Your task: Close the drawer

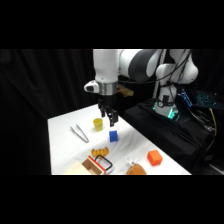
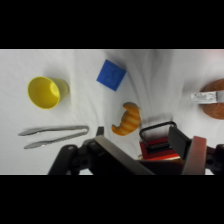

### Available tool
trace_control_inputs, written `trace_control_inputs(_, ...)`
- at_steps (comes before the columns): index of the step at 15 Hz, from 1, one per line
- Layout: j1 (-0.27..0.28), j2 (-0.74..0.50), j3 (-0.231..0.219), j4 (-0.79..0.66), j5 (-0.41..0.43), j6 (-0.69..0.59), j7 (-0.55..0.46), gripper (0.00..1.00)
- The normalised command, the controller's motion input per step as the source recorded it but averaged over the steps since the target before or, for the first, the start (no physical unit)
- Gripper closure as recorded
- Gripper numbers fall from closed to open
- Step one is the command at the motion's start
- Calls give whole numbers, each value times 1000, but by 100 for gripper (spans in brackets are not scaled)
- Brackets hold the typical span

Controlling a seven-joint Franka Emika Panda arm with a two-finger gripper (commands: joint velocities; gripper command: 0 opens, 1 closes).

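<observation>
Drawer (image 1: 98,164) at the desk's (image 1: 62,142) near edge, red-orange front and wire handle apparently protruding, judged not yet closed. Gripper (image 1: 108,118) hangs above, well apart from it; its fingers are apart. Approach and push remain.

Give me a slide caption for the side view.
Pincer hovers above the table, drawer open at the near edge.
</observation>
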Motion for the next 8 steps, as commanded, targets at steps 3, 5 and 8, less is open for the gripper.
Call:
trace_control_inputs(3, -2, 24, 7, 13, 2, 24, 13, 0)
trace_control_inputs(5, 7, 78, 17, 56, 32, 94, 15, 0)
trace_control_inputs(8, 16, 133, 26, 129, 65, 153, -11, 0)
